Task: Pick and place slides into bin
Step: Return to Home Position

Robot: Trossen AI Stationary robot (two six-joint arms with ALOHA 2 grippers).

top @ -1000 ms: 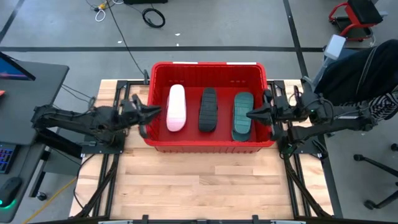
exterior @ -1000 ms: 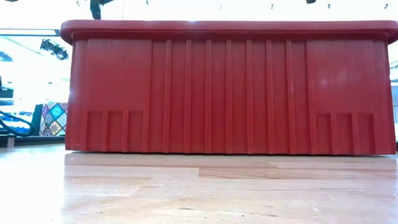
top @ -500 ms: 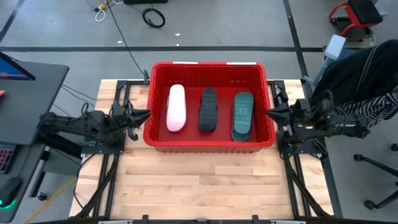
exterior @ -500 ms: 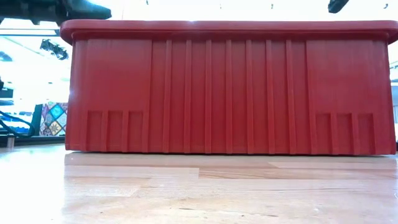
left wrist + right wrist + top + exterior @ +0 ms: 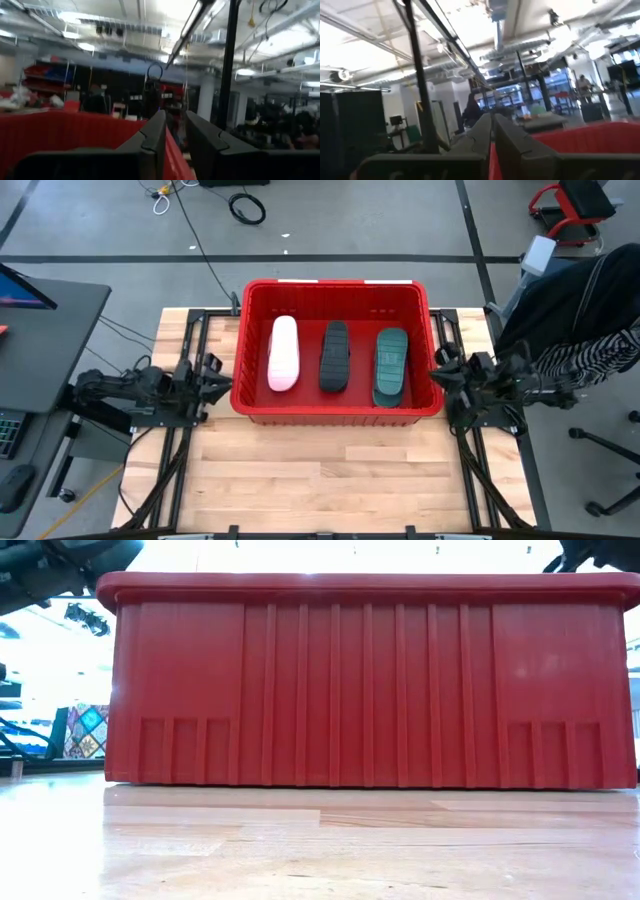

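The red bin stands on the far half of the wooden table and fills the low view. Three slides lie side by side on its floor: a pale pink one, a black one and a teal one. My left gripper is just outside the bin's left wall, its fingers a narrow gap apart with nothing between them. My right gripper is just outside the right wall, shut and empty. Both point slantwise up over the bin's rim.
Black arm mounts stand at the table's left and right edges. Bare wood lies between the bin and the near edge. A person in dark striped clothes is beyond the right edge. A desk with a monitor is on the left.
Both grippers have drawn back from over the bin, the left toward the table's left edge and the right toward its right edge. They have sunk beside the bin's walls, and their fingers have tipped upward. The slides and the bin have stayed still.
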